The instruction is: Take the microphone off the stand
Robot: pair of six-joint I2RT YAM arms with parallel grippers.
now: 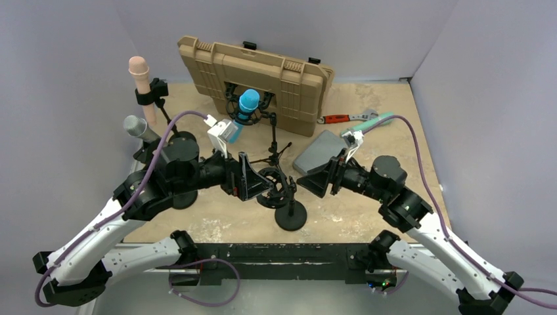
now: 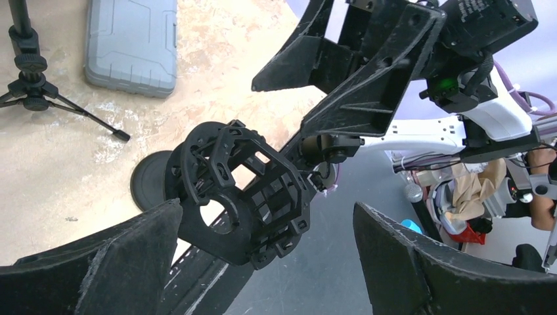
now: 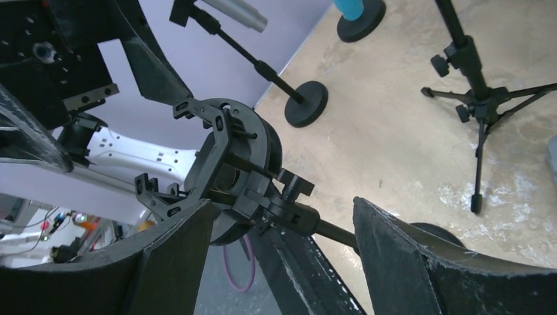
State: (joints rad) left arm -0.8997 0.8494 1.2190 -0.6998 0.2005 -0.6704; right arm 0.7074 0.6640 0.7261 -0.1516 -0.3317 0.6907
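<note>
A black shock mount [image 1: 274,184] on a round-base stand [image 1: 291,215] stands between my grippers; its centre hole is empty in the left wrist view [image 2: 243,190]. My left gripper [image 1: 257,180] is open, its jaws either side of the mount [image 2: 266,207]. My right gripper [image 1: 302,180] is open just right of the mount's knuckle and rod [image 3: 284,202]. A blue microphone [image 1: 248,104] sits in another shock mount on a tripod stand [image 1: 272,154]. A pink microphone [image 1: 138,72] is clipped on a stand at the back left. A silver microphone [image 1: 134,125] is beside the left arm.
A tan hard case [image 1: 256,72] stands at the back. A grey case [image 1: 322,149] lies right of the tripod, and shows in the left wrist view [image 2: 131,42]. A red-handled wrench [image 1: 345,118] and a teal-handled tool [image 1: 374,121] lie behind it. Grey walls enclose the table.
</note>
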